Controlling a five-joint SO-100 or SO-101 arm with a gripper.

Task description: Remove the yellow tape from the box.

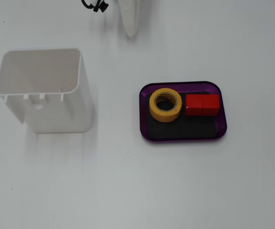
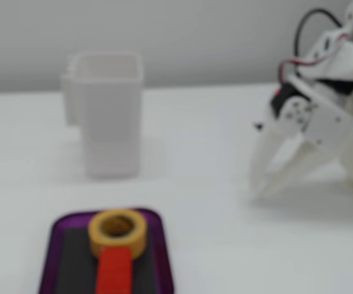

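Tape (image 1: 165,105) (yellow) lies in box (image 1: 182,135) beside red block (image 1: 202,104).

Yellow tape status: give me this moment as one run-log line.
yellow tape: in box, touching red block | gripper: closed, empty, away from box | removal: not started
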